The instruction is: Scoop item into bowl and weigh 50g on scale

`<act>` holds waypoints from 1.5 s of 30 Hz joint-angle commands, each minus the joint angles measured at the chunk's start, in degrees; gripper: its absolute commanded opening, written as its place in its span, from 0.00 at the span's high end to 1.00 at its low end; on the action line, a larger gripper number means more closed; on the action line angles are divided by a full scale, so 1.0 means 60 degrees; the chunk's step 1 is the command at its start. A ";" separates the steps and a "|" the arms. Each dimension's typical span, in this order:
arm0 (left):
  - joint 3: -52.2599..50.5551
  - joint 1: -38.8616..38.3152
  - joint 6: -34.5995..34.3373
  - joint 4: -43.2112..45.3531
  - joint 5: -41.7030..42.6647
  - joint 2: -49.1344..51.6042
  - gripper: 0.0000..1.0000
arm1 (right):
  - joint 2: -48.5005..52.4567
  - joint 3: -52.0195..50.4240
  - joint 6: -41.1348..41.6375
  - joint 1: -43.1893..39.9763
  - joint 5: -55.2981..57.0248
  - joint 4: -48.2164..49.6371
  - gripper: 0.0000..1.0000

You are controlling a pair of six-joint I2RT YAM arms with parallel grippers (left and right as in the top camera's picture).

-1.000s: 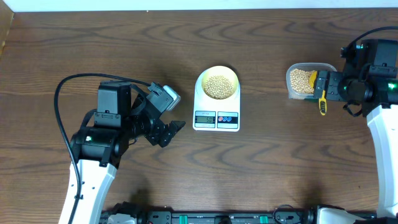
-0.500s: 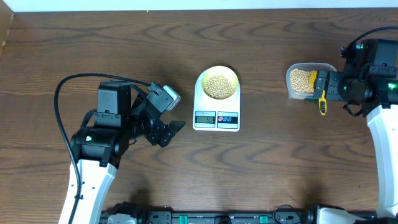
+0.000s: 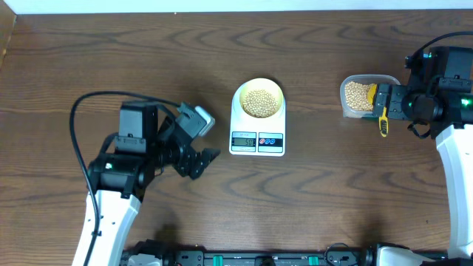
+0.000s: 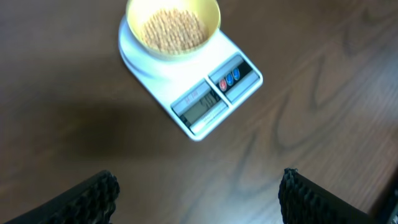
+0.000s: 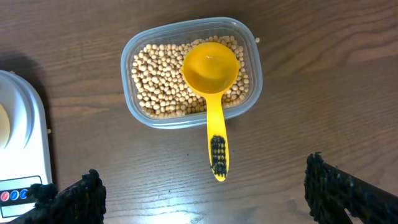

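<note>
While the bowl of beans sits on the scale, we hold the left gripper wide open and empty, near the scale but apart from it. We hold the right gripper wide open and empty over the container, where the scoop rests on more beans.

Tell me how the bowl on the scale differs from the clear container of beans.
The bowl is round and opaque pale yellow; the container is clear and rounded-rectangular. The bowl sits on the scale; the container sits on the table. A yellow scoop rests in the container, none in the bowl. Both hold beige beans.
</note>
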 commanded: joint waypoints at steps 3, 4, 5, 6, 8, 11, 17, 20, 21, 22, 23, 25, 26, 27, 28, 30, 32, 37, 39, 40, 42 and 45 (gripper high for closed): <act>-0.0987 0.0036 0.0117 -0.0066 0.0018 -0.0747 0.15 | -0.0066 0.0018 -0.0146 0.0069 0.0113 -0.0007 0.01; -0.1104 0.0036 0.0117 -0.0066 0.0018 -0.0896 0.15 | -0.0066 0.0018 -0.0146 0.0069 0.0113 -0.0007 0.01; -0.1184 0.0036 0.0117 -0.0066 0.0018 -0.1031 0.16 | -0.0066 0.0018 -0.0146 0.0069 0.0113 -0.0007 0.01; -0.1249 0.0036 0.0117 -0.0069 0.0018 -0.1158 0.16 | -0.0066 0.0018 -0.0146 0.0069 0.0113 -0.0007 0.01; -0.1355 0.0036 0.0117 -0.0073 0.0015 -0.1464 0.16 | -0.0066 0.0018 -0.0146 0.0069 0.0117 -0.0007 0.01; -0.1468 0.0036 0.0117 -0.0240 0.0015 -0.1905 0.16 | -0.0066 0.0018 -0.0146 0.0069 0.0113 -0.0007 0.01; -0.1778 0.0036 0.0120 -0.0237 0.0015 -0.2885 0.15 | -0.0066 0.0018 -0.0146 0.0069 0.0113 -0.0007 0.01; -0.1934 0.0036 0.0117 -0.0240 -0.0022 -0.3348 0.15 | -0.0066 0.0018 -0.0146 0.0069 0.0113 -0.0007 0.01; -0.1989 0.0036 0.0120 -0.0237 -0.0047 -0.3497 0.15 | -0.0066 0.0018 -0.0146 0.0069 0.0113 -0.0007 0.01; -0.2036 0.0036 0.0120 -0.0237 -0.0055 -0.3639 0.15 | -0.0066 0.0018 -0.0146 0.0069 0.0113 -0.0007 0.01; -0.2106 0.0036 0.0117 -0.0237 -0.0055 -0.3829 0.16 | -0.0066 0.0018 -0.0146 0.0069 0.0117 -0.0007 0.01; -0.2226 0.0036 0.0117 -0.0233 -0.0051 -0.4138 0.15 | -0.0066 0.0018 -0.0146 0.0069 0.0113 -0.0007 0.01; -0.2299 0.0036 0.0117 -0.0208 -0.0051 -0.4306 0.16 | -0.0066 0.0018 -0.0146 0.0069 0.0113 -0.0007 0.01; -0.2375 0.0036 0.0117 -0.0182 -0.0051 -0.4459 0.15 | -0.0066 0.0018 -0.0146 0.0069 0.0113 -0.0007 0.01; -0.2437 0.0036 0.0113 -0.0146 -0.0051 -0.4568 0.16 | -0.0066 0.0018 -0.0146 0.0069 0.0113 -0.0007 0.01; -0.2645 0.0036 0.0080 0.0011 -0.0051 -0.4925 0.15 | -0.0066 0.0018 -0.0146 0.0069 0.0117 -0.0007 0.01; -0.2765 0.0036 0.0080 0.0076 -0.0058 -0.5122 0.15 | -0.0066 0.0018 -0.0146 0.0069 0.0113 -0.0007 0.01; -0.3162 0.0036 0.0080 0.0197 -0.0062 -0.5920 0.16 | -0.0066 0.0018 -0.0146 0.0069 0.0113 -0.0007 0.01; -0.3410 0.0036 -0.0011 0.0368 -0.0138 -0.6313 0.15 | -0.0066 0.0018 -0.0146 0.0069 0.0117 -0.0007 0.01; -0.3552 0.0036 -0.0284 0.0546 -0.0280 -0.6528 0.16 | -0.0066 0.0018 -0.0146 0.0069 0.0113 -0.0007 0.01; -0.3803 0.0036 -0.1071 0.0922 -0.0645 -0.6900 0.15 | -0.0066 0.0018 -0.0146 0.0069 0.0113 -0.0007 0.01; -0.4105 0.0036 -0.1690 0.1184 -0.0885 -0.7282 0.15 | -0.0066 0.0018 -0.0146 0.0069 0.0113 -0.0007 0.01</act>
